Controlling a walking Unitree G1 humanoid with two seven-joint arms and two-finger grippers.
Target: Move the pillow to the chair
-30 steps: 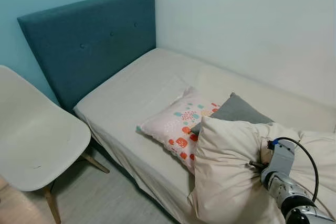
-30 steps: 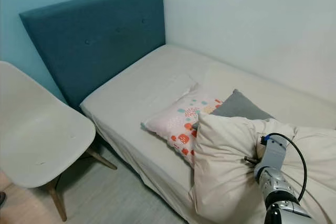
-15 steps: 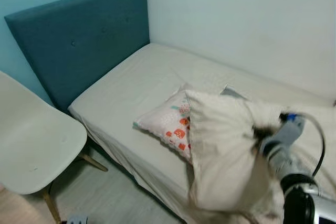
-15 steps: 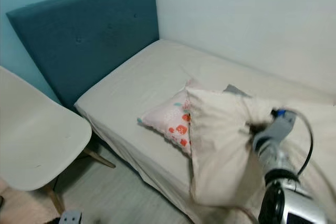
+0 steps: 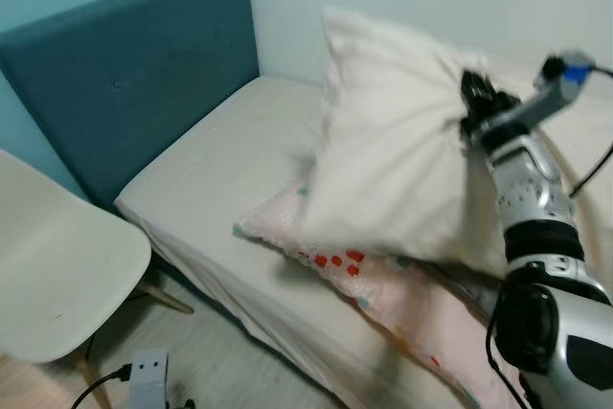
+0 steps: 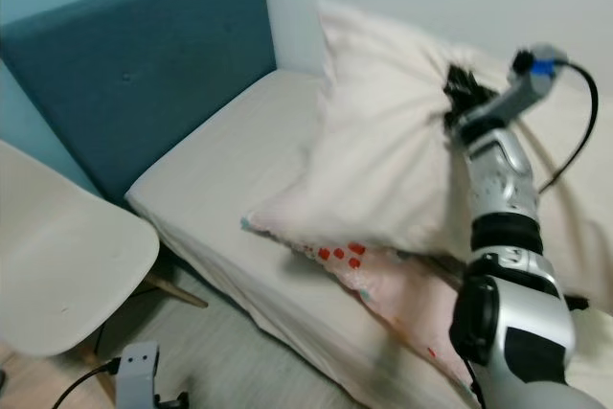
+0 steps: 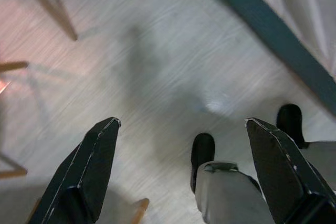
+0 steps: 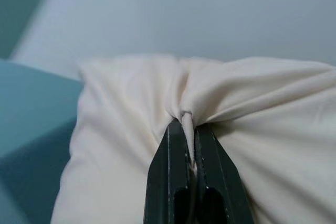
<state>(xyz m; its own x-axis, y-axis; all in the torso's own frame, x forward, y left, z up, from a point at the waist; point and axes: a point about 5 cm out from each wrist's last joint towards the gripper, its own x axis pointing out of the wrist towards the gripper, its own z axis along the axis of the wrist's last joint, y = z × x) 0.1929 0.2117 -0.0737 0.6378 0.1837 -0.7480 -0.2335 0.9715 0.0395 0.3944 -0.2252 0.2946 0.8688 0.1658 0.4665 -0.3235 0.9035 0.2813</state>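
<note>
Cream pillow (image 5: 388,150) is held in the air above the bed (image 5: 230,170), pinched at a bunched fold by the right end effector (image 8: 188,129), whose fingers are closed tight on the fabric. Beneath it a patterned pillow (image 5: 374,280) lies on the mattress. A teal headboard (image 5: 115,74) stands at the bed's end, and a white chair (image 5: 57,284) is set beside it. The left end effector (image 7: 181,166) is seen over the floor (image 7: 157,51) with its fingers spread wide, holding nothing.

Cream pillow (image 5: 393,160); patterned pillow (image 5: 383,280) showing red squares on pink; teal headboard (image 5: 124,74); white chair (image 5: 57,280).
</note>
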